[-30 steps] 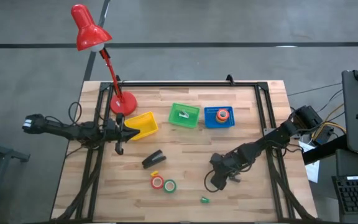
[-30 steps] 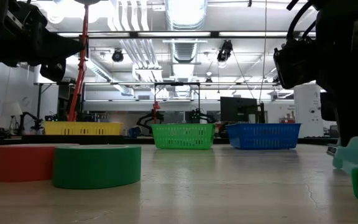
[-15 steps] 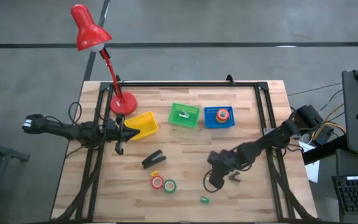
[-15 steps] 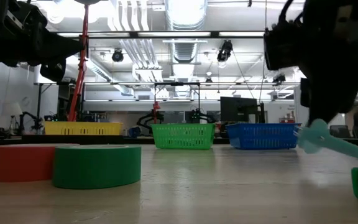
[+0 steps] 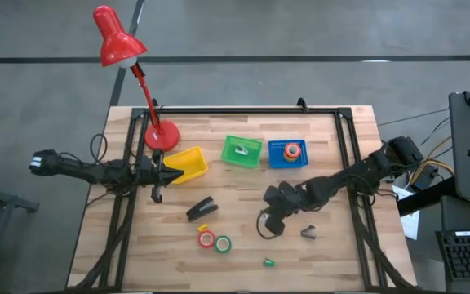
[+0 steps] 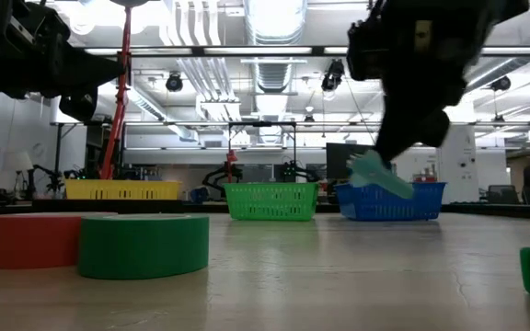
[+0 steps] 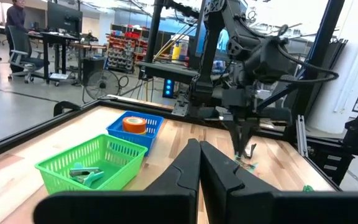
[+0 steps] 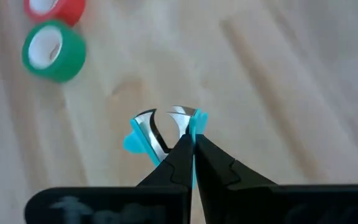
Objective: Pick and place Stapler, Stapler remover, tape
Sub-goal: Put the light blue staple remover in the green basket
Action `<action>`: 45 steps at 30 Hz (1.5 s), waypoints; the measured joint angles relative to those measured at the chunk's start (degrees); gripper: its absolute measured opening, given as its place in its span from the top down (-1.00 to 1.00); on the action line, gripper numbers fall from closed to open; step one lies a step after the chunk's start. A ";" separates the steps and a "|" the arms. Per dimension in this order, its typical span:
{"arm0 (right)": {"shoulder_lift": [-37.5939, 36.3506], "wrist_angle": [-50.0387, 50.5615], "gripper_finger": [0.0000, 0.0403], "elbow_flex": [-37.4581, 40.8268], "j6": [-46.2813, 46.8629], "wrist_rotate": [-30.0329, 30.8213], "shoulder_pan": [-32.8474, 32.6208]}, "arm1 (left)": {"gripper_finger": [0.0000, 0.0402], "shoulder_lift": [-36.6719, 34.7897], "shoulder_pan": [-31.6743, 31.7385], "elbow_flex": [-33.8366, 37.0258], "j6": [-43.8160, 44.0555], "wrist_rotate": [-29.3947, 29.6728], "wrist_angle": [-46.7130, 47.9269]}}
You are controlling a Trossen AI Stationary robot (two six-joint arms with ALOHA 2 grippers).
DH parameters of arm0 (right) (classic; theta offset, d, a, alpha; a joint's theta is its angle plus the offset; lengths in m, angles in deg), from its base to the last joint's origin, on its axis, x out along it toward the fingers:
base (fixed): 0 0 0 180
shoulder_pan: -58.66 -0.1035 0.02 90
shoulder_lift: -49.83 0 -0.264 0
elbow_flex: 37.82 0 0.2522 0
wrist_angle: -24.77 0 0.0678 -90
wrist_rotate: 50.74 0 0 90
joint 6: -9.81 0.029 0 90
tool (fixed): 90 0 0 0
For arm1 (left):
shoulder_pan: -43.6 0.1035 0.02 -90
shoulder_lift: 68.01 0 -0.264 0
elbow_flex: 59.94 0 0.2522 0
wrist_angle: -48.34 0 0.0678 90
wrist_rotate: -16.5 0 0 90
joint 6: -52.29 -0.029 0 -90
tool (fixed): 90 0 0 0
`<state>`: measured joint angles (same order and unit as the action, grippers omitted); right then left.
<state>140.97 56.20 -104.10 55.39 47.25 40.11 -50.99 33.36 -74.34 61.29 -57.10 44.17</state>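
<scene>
Right gripper [image 8: 190,144], fingers clamped on one staple remover [image 8: 161,132], has lifted leftward; left gripper's [image 7: 199,163] fingers together.

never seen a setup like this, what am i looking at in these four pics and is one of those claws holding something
It is a robot with two dark arms at a wooden table, each ending in a two-finger gripper. One picture looks straight down from above, one looks level across the tabletop, and two come from cameras on the arms' wrists.

On the table stand a red lamp and three small baskets: yellow, green and blue. The blue one holds an orange tape roll. Loose on the wood lie a black stapler and red and green tape rolls.

Yes: the right gripper, out over the middle of the table, is shut on a small teal staple remover, lifted clear of the wood. The left gripper waits shut and empty near the yellow basket.
</scene>
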 joint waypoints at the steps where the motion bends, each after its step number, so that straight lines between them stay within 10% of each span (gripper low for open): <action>1: 0.00 0.00 0.96 -0.33 -1.37 0.54 0.94 | 0.95 0.00 0.00 0.01 0.00 -0.01 0.00; 17: 0.00 -0.56 0.96 -6.33 -30.20 21.33 16.39 | 0.95 0.00 -0.01 0.00 0.00 0.00 0.02; 45: 7.08 -11.45 0.96 -4.70 -37.03 15.97 30.65 | 0.95 0.09 -0.01 0.01 0.00 -0.01 0.62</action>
<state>148.05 44.75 -108.79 18.36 63.22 70.76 -50.91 33.35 -74.34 61.29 -57.11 44.79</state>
